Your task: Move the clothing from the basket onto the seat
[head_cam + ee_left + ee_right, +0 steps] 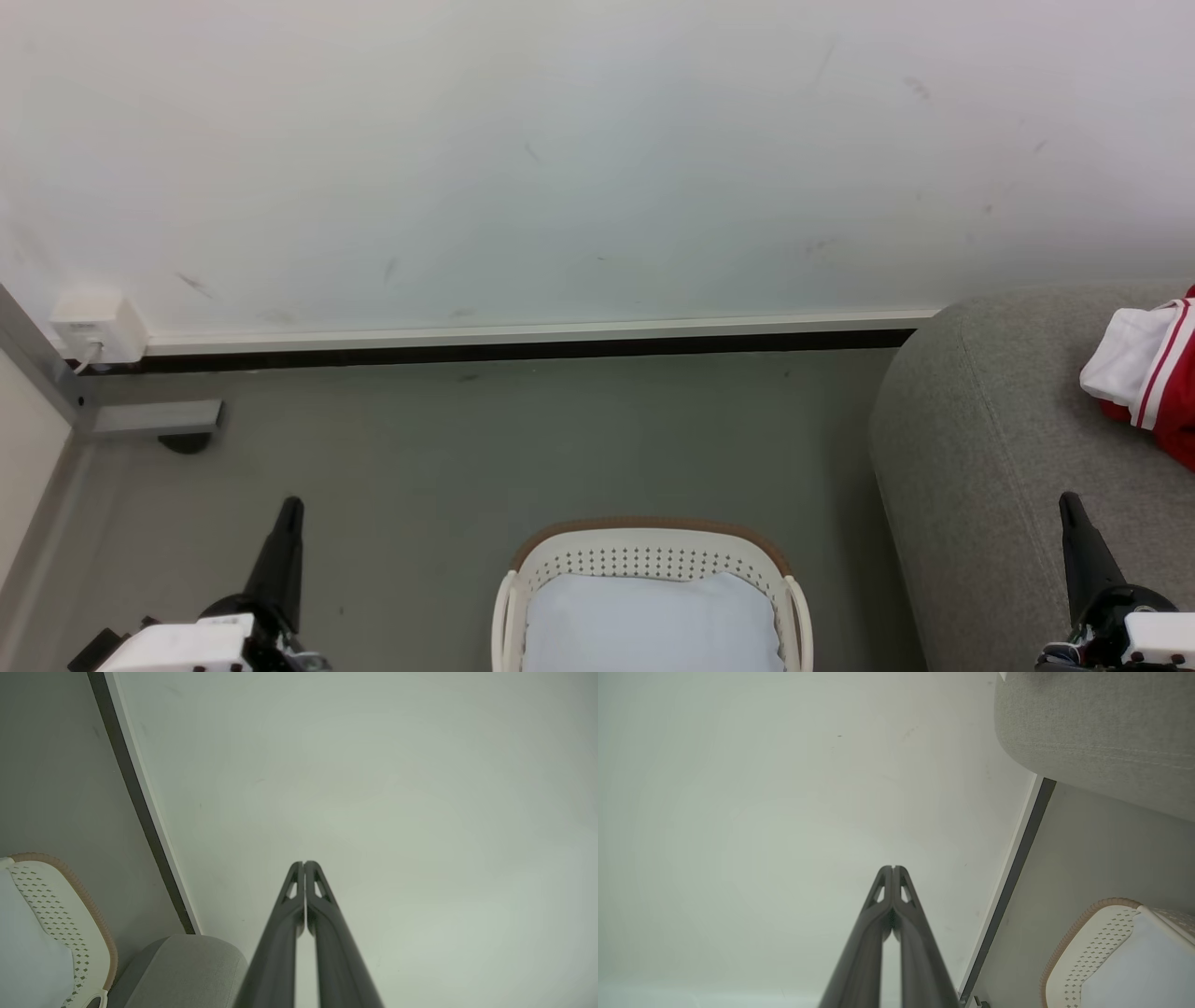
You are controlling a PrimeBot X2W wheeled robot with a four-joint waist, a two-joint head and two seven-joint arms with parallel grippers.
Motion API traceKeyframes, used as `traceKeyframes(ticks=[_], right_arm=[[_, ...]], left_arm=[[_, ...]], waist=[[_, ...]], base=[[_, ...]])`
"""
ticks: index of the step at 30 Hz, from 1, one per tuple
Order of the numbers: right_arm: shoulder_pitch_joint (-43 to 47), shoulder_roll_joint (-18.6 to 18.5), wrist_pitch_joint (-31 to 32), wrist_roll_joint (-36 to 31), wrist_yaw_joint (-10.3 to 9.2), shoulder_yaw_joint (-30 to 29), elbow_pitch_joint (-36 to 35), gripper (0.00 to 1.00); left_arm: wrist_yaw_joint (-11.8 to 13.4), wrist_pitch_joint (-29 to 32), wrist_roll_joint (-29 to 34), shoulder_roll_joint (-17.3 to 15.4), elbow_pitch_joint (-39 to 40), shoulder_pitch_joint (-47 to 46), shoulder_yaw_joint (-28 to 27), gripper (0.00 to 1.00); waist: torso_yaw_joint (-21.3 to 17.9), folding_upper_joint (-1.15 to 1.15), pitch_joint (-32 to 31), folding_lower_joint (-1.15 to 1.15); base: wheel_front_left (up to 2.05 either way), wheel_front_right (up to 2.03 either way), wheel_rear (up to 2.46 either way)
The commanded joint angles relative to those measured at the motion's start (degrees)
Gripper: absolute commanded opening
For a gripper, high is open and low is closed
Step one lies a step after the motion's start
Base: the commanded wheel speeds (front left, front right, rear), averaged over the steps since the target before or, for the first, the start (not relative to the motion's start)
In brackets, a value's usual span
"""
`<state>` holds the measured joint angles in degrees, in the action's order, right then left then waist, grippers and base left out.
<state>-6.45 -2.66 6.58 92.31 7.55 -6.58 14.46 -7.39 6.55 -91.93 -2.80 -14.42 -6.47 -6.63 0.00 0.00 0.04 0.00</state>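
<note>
In the head view, the laundry basket [644, 560] stands on the grey floor [467, 448] at 6 o'clock, cut off by the bottom edge. A pale blue-white liner cloth [653, 621] covers its inside. The grey sofa [980, 448] takes up the right side from 3 to 5 o'clock, just beside the basket with a strip of floor between them. The red and white clothing [1158, 373] lies on the sofa cushion at 3 o'clock, partly cut off by the right edge, with striped trim showing. The left gripper [291, 509] rises at 7 o'clock over bare floor, and the right gripper [1069, 504] rises at 5 o'clock over the sofa. Each reads as a single dark spike and holds nothing. A white wall [560, 168] and skirting board [541, 334] run across the top, with a small white socket box [98, 327] at 9 o'clock.

In the left wrist view, the left gripper [303, 864] has its two fingers pressed together at the tips, with nothing between them, against the wall. The basket [70, 905] sits at 8 o'clock and a rounded sofa [187, 966] corner at 7 o'clock.

In the right wrist view, the right gripper [893, 868] likewise has its fingers closed tip to tip and empty. The sofa [1101, 732] is at 1 o'clock and the basket [1101, 933] at 4 o'clock, with the liner cloth [1148, 970] inside it.
</note>
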Motion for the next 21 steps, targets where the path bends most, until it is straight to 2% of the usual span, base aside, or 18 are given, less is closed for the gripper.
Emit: traceKeyframes(ticks=[1, 21], right_arm=[[-0.34, -0.40, 0.23, 0.06, -0.12, -0.19, -0.32, 0.00], [-0.34, -0.41, 0.23, 0.06, -0.12, -0.18, -0.32, 0.00]], left_arm=[[-0.31, 0.30, -0.73, -0.10, 0.12, -0.35, -0.18, 0.00], [-0.31, 0.30, -0.72, -0.10, 0.12, -0.35, -0.17, 0.00]], waist=[[0.00, 0.00, 0.00, 0.00], [0.00, 0.00, 0.00, 0.00]], base=[[0.00, 0.00, 0.00], [0.00, 0.00, 0.00]])
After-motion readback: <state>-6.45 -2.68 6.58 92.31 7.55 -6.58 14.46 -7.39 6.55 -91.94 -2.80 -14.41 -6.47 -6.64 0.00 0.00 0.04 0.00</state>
